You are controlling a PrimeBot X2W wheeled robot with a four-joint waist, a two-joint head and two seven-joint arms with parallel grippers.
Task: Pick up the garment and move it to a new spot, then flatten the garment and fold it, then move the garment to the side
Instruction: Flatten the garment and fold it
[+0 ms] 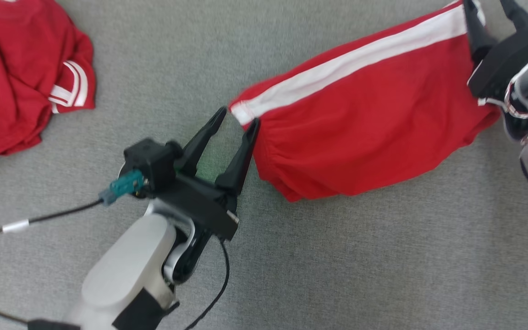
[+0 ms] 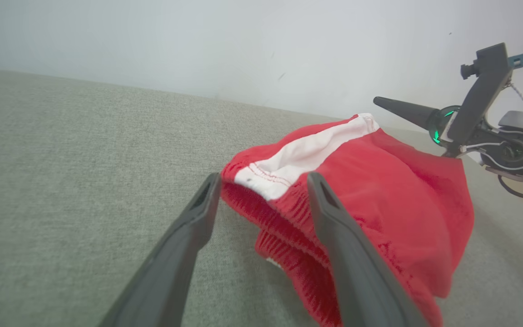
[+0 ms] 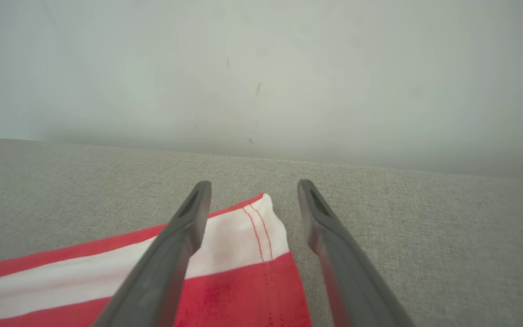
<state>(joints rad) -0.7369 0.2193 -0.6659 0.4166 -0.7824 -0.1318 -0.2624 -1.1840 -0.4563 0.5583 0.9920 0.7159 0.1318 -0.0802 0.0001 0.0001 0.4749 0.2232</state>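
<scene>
**Shorts just released between two open grippers, folding still ahead**

Far off to the left of both sets of jaws, a second red garment (image 1: 21, 78) lies bunched on the grey cloth surface (image 1: 337, 256). It is well apart from the work, and neither arm is near it.

Next comes the left gripper (image 1: 238, 118). Its jaws stand apart with nothing pinched. The white-striped corner of the red shorts (image 1: 365, 128) sits right at the tips, partly in the gap. In the left wrist view one finger lies across the ribbed hem, resting against the cloth rather than squeezing it.

The shorts stretch away from those jaws to the right gripper (image 1: 486, 7) at the far end. They have just been let go and are not yet settled on the surface: the middle swells and the lower edge sags in soft folds.

The right gripper's jaws are spread wide as well. The stitched end of the white stripe lies in the opening between them and under the near finger, and it is not gripped.

As I read it, the carry to a new spot looks finished, since the shorts have been let go lengthwise with both ends free. Flattening looks barely begun, given that puffed middle. I can't tell whether any real fold has been made. Folding, and then shifting the bundle aside, look still to come.
</scene>
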